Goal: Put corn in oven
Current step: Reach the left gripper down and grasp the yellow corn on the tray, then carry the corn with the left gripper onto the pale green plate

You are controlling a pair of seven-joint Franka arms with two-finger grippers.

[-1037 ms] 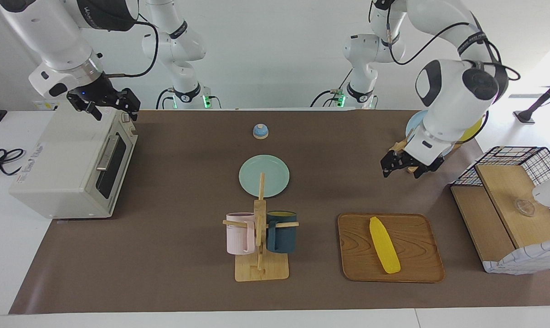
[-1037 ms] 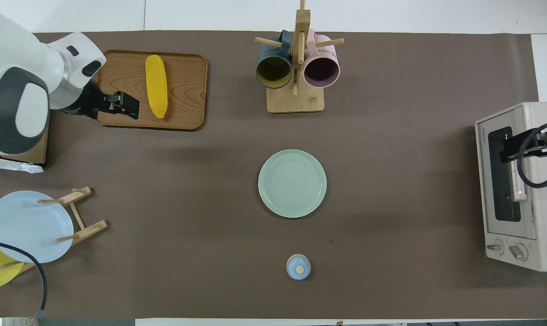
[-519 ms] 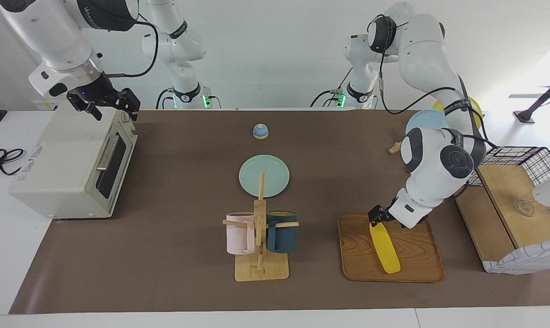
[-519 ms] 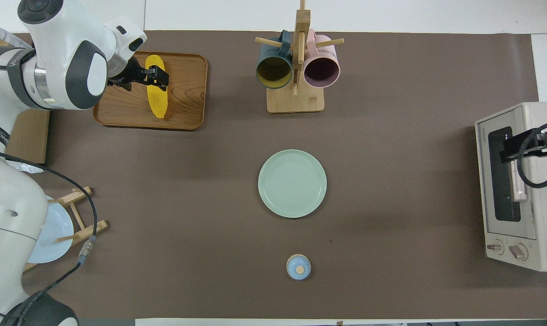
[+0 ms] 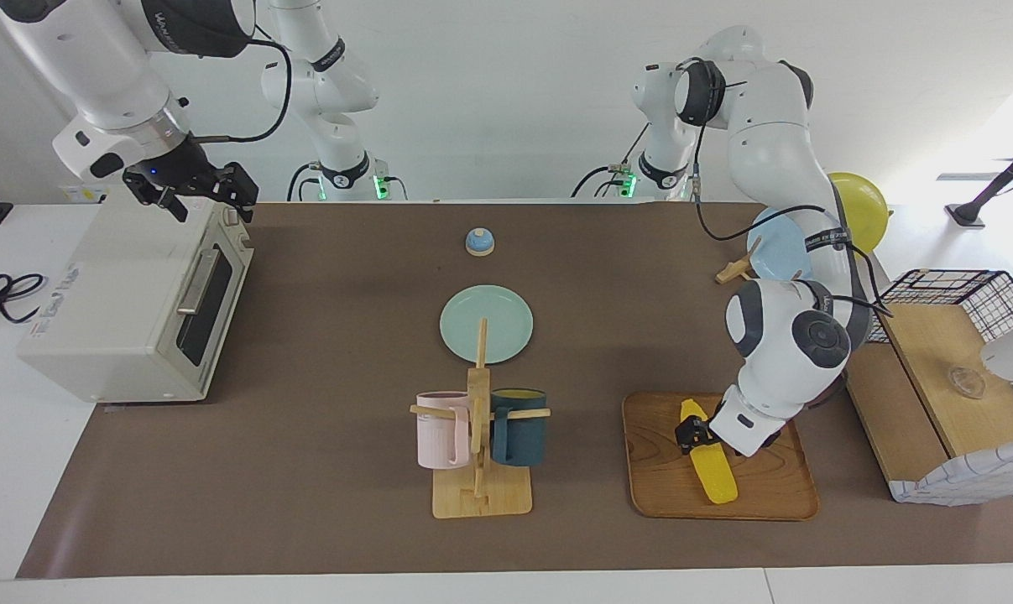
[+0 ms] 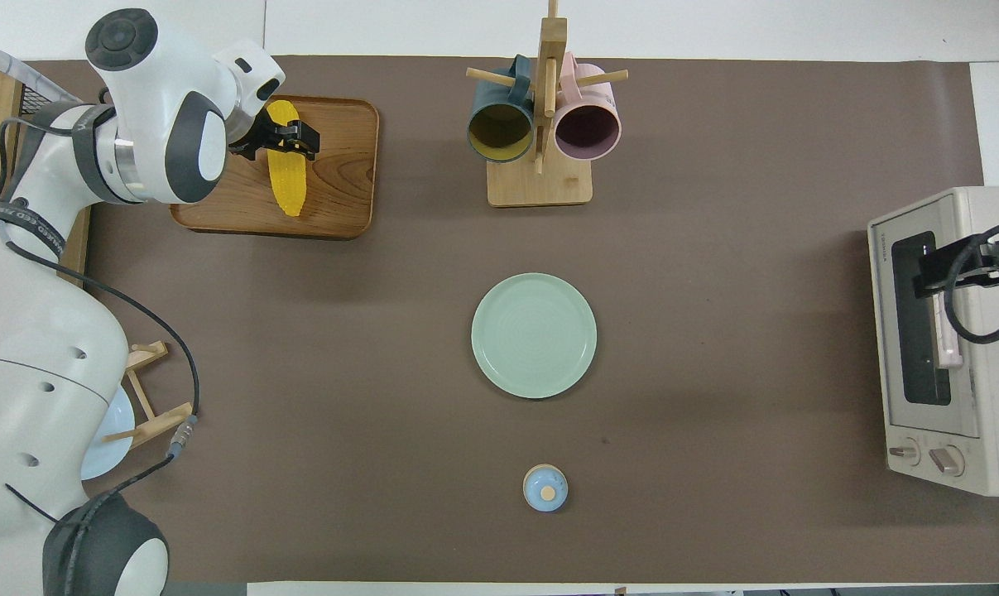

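The yellow corn lies on a wooden tray at the left arm's end of the table; it also shows in the overhead view. My left gripper is down over the corn's middle, low over the tray, and covers that part of the cob in the overhead view. The off-white oven stands at the right arm's end, its dark glass door closed. My right gripper waits open and empty above the oven's top edge.
A mug rack with a pink and a dark blue mug stands beside the tray. A green plate and a small blue bell lie mid-table. A plate stand and a wire basket are near the left arm.
My left arm has swung from above the tray's edge nearer the robots down onto the tray, and its gripper has lowered onto the corn. The right arm has not moved.
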